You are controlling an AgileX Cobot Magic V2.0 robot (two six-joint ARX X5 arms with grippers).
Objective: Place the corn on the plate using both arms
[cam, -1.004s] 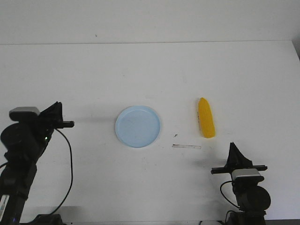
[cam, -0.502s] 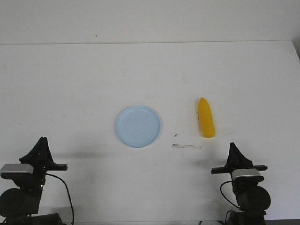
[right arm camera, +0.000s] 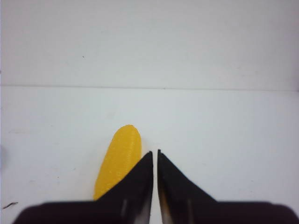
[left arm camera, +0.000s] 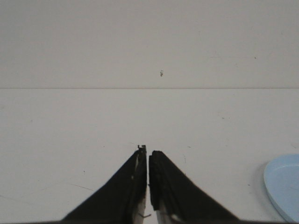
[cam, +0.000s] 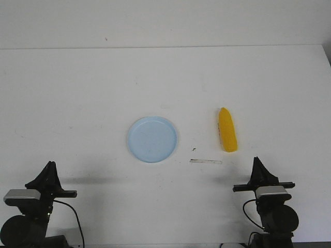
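Observation:
The yellow-orange corn (cam: 227, 129) lies on the white table to the right of the pale blue plate (cam: 152, 139), pointed end away from me. My right gripper (cam: 257, 161) is shut and empty, near the front edge, just in front of the corn. The right wrist view shows the corn (right arm camera: 118, 160) partly behind my shut right gripper (right arm camera: 155, 152). My left gripper (cam: 49, 165) is shut and empty at the front left, well left of the plate. The left wrist view shows my shut left gripper (left arm camera: 148, 151) and the plate's edge (left arm camera: 283, 186).
A thin grey strip (cam: 206, 161) and a small dark speck (cam: 194, 149) lie on the table between the plate and my right gripper. The table's far edge (cam: 165, 47) meets a pale wall.
My left arm has pulled back and down from beside the plate to the front left corner. The right arm, the corn and the plate have not moved.

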